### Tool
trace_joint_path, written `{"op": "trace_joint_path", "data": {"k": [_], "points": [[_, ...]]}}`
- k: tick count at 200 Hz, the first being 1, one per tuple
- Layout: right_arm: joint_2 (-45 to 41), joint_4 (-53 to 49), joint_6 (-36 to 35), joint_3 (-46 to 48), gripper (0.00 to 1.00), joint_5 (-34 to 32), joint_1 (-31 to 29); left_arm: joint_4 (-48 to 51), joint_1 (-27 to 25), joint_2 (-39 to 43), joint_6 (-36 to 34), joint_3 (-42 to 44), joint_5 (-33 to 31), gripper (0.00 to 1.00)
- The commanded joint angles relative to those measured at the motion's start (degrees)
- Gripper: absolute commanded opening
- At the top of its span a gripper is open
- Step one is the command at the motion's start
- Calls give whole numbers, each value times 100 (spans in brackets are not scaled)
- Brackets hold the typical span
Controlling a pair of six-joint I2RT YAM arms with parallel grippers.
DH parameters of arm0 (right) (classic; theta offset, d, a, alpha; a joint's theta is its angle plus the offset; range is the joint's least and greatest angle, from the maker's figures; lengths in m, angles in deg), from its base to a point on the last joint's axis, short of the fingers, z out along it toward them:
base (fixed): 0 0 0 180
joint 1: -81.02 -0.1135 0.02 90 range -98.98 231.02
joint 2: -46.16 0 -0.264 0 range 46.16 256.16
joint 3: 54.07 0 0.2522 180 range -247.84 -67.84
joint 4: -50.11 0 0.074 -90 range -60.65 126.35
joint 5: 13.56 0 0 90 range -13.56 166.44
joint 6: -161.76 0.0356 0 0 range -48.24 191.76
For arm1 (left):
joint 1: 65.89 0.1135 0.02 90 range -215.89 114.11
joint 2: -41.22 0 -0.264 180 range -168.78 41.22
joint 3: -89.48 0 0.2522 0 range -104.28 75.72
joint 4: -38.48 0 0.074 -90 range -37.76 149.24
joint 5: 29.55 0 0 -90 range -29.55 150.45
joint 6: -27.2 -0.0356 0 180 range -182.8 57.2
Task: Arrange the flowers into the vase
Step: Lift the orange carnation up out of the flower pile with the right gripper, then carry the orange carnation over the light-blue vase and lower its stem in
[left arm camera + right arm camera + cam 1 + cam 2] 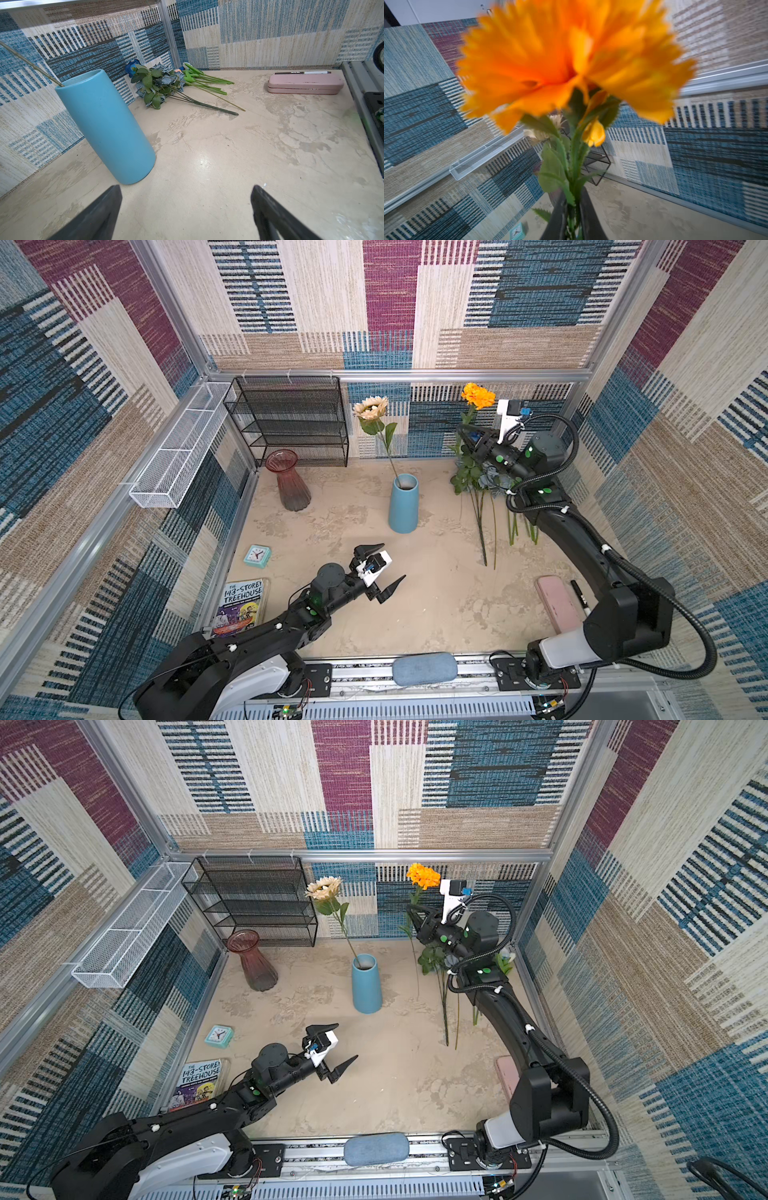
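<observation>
We hold the orange bloom [478, 395] up in the right gripper [464, 434].
Its jaws pinch narrow on the green stem, above the other flowers [486, 483], which lie on the table [415, 605] near the right wall. 1 cream sunflower [371, 407] stands in the blue vase [403, 506], leaning left. Our left gripper [392, 562] hovers wide apart and empty, in front of the vase.

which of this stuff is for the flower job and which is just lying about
For the job: blue vase, cream sunflower in it, orange bloom, loose blue roses, tulips.
Just lying about: red glass vase, alarm clock, book, pink case, marker, black mesh shelf, white wire basket.
</observation>
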Motion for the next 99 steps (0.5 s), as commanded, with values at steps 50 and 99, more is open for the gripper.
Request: {"op": "trace_joint_path", "data": {"k": [50, 99], "points": [[1521, 776, 817, -2564, 14, 378, -692, -138, -7, 2, 14, -31, 117, 100], [2005, 1120, 876, -2848, 13, 178, -774, -94, -8, 30, -3, -34, 108, 100]]}}
